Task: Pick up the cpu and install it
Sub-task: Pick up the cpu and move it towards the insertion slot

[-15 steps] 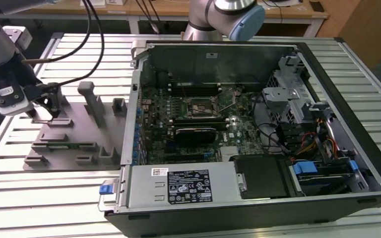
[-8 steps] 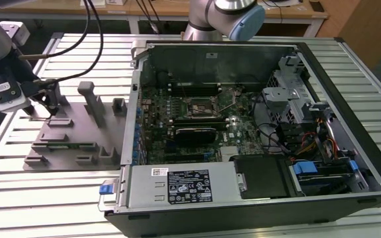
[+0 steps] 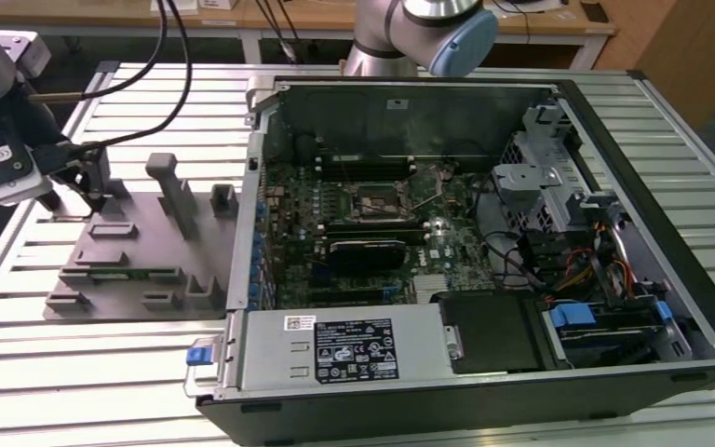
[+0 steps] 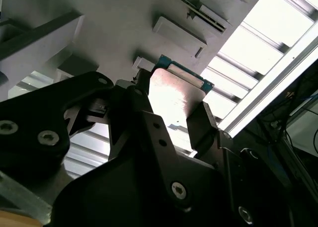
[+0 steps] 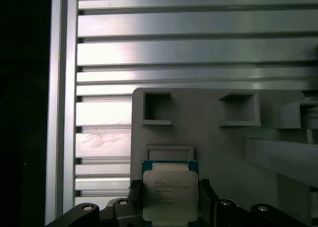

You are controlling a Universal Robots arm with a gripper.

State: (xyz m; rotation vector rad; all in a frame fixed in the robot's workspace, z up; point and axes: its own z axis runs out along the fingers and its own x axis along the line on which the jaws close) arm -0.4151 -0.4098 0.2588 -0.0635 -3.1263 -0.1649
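The cpu (image 5: pixel 170 191), a flat square chip with a silvery top and a thin darker rim, sits between the two black fingers (image 5: pixel 133 193) of my gripper (image 5: pixel 170 187). The jaws press on two opposite edges of it. In the second wrist view the cpu (image 4: pixel 175 95) shows bright between the fingers (image 4: pixel 201 120), a little above the grey holder tray (image 4: pixel 124 28). In the exterior view my gripper (image 3: pixel 72 197) hangs over the far left part of that tray (image 3: pixel 134 270). The open computer case (image 3: pixel 457 233) lies to the exterior view's right, with its square socket (image 3: pixel 376 197) on the motherboard.
Upright grey posts (image 3: pixel 168 186) and small blocks stand on the tray. The slatted aluminium table (image 3: pixel 85 372) carries tray and case. Cables (image 3: pixel 178 56) hang from my arm. The base of my own arm (image 3: pixel 426 33) stands behind the case. Drive bays and wiring (image 3: pixel 581 270) fill the case's right side.
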